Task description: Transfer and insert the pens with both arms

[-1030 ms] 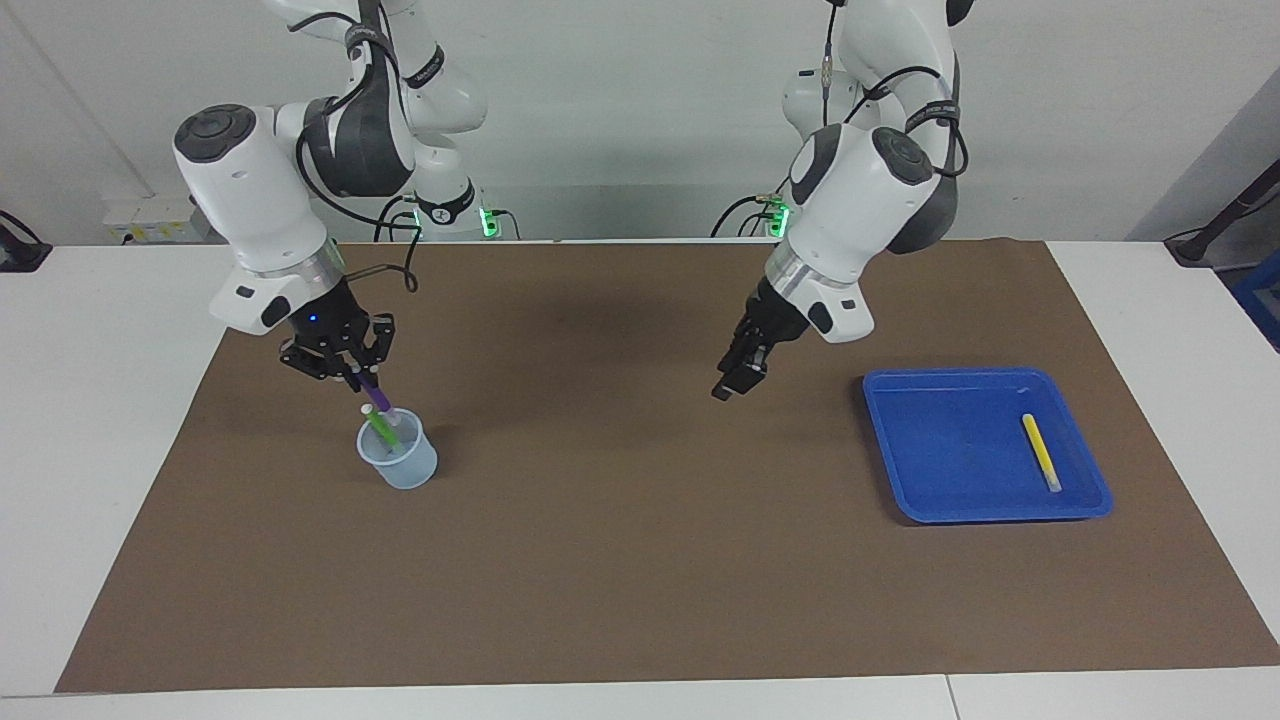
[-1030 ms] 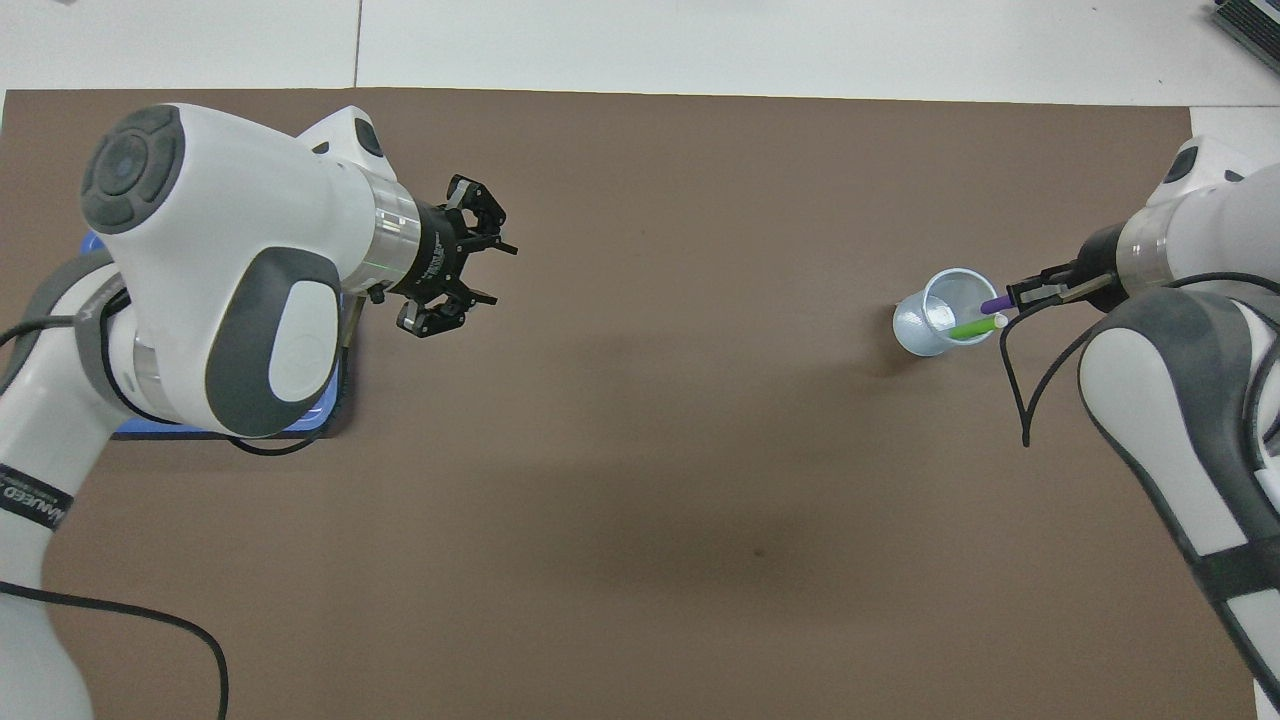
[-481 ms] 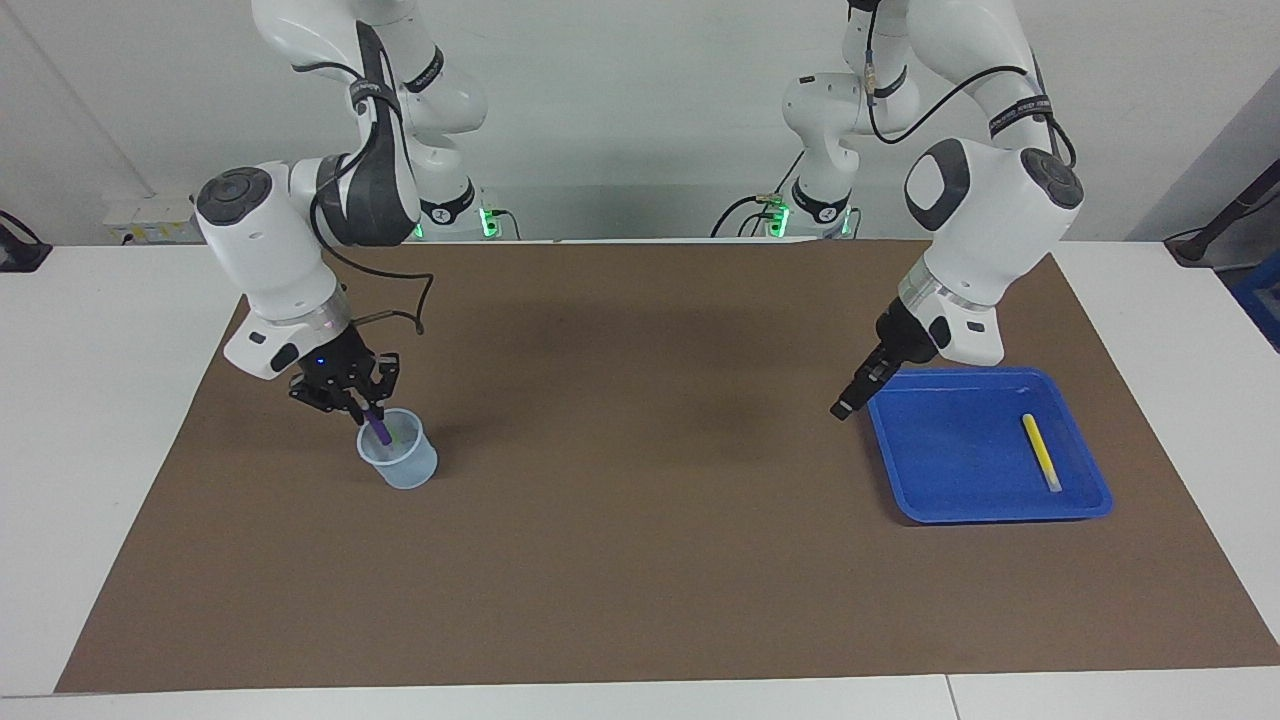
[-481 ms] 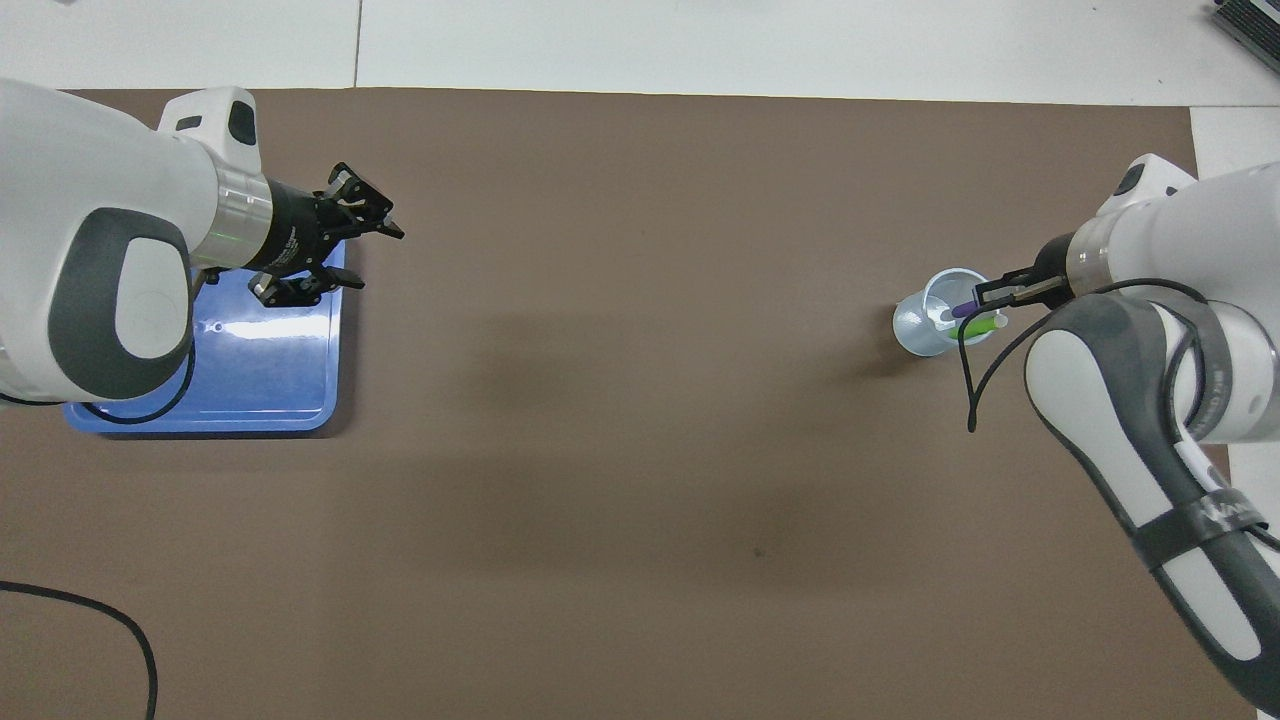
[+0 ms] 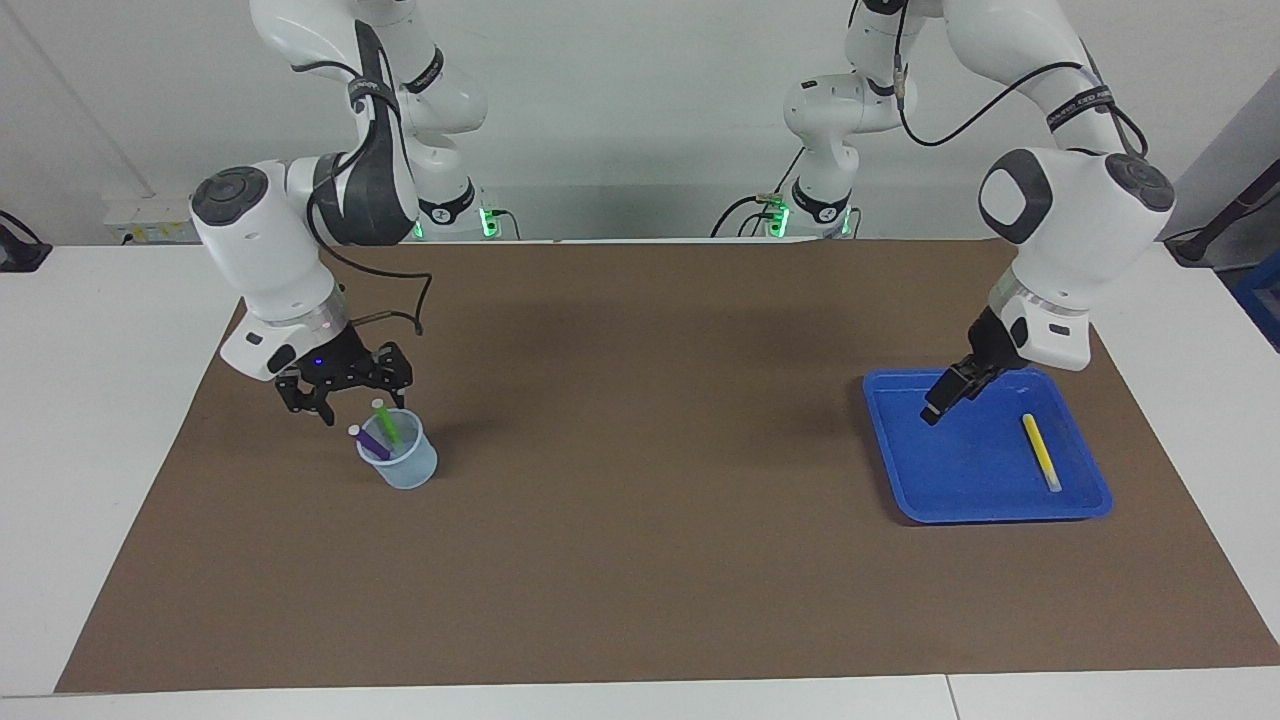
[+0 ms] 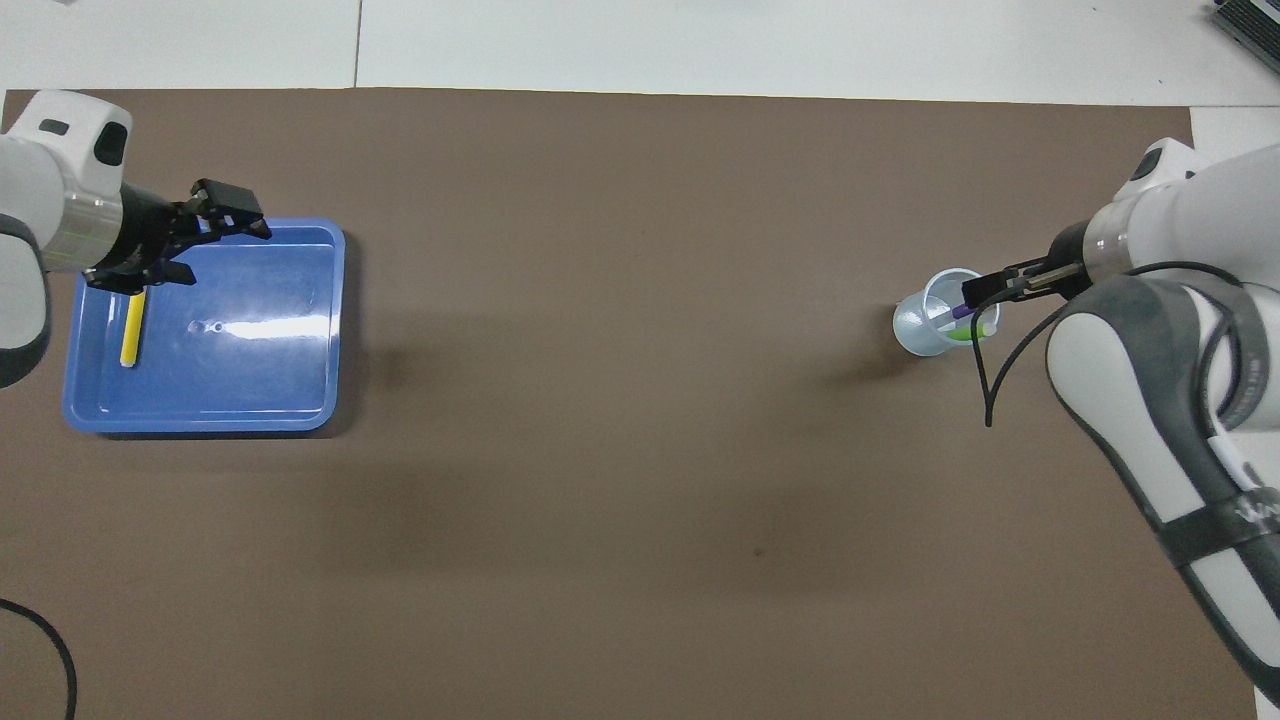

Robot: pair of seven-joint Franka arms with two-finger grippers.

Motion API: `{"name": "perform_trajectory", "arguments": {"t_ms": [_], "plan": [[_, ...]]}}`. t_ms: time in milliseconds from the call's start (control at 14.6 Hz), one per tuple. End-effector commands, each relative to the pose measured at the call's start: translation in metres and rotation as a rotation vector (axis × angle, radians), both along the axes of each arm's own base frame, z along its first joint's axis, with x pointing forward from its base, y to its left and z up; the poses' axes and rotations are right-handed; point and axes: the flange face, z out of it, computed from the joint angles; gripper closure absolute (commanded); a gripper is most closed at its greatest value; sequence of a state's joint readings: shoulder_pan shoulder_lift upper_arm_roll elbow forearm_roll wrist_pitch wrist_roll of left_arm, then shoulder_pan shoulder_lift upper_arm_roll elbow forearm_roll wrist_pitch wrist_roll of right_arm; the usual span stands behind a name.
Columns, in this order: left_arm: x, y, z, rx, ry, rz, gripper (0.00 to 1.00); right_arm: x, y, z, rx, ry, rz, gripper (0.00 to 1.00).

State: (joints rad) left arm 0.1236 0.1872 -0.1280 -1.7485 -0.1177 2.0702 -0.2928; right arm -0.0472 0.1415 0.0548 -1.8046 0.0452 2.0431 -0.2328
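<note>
Right gripper (image 5: 345, 402) hangs just over the pale blue cup (image 5: 404, 468) at the right arm's end of the tabletop (image 5: 60, 420), jaws spread wide and holding nothing. Inside the cup, the purple pen (image 5: 368, 441) and the green pen (image 5: 386, 422) both lean toward the right arm's end of the tabletop with their whitish ends poking above the rim, right under those open jaws. From overhead the gripper covers part of the cup's mouth (image 6: 950, 300) and the pens, and a loop of black cable (image 6: 985, 385) sags beside the cup.

At the left arm's end, the left gripper (image 5: 940, 398) hovers over the blue tray (image 5: 885, 440), jaws apart and empty. The yellow pen (image 5: 1040, 452) lies flat in the tray, alone, apart from the gripper and toward the tray's outer edge. The brown mat (image 5: 640, 560) between cup and tray is open ground.
</note>
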Motion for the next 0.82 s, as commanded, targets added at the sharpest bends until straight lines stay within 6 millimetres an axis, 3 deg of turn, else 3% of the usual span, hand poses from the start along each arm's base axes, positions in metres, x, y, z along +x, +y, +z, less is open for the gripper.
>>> {"name": "perform_trajectory", "arguments": {"t_ms": [0, 137, 275, 412, 618, 755], "plan": [[-0.016, 0.033, -0.020, 0.128, -0.001, -0.211, 0.00, -0.005, -0.014, 0.058, -0.019, 0.004, -0.032, 0.00], [-0.021, 0.047, -0.051, 0.152, -0.042, -0.237, 0.00, -0.020, -0.030, 0.097, -0.020, 0.010, -0.055, 0.00], [-0.013, 0.054, -0.074, 0.193, -0.038, -0.288, 0.00, -0.038, -0.028, 0.116, -0.023, 0.038, -0.056, 0.00], [-0.008, 0.070, -0.085, 0.291, -0.038, -0.407, 0.00, -0.043, -0.027, 0.115, -0.023, 0.066, -0.050, 0.00], [0.002, 0.098, -0.101, 0.295, -0.040, -0.399, 0.00, -0.046, -0.024, 0.113, -0.022, 0.072, -0.048, 0.00], [0.003, 0.120, -0.122, 0.288, -0.028, -0.401, 0.00, -0.049, -0.016, 0.109, -0.014, 0.076, -0.052, 0.00]]}}
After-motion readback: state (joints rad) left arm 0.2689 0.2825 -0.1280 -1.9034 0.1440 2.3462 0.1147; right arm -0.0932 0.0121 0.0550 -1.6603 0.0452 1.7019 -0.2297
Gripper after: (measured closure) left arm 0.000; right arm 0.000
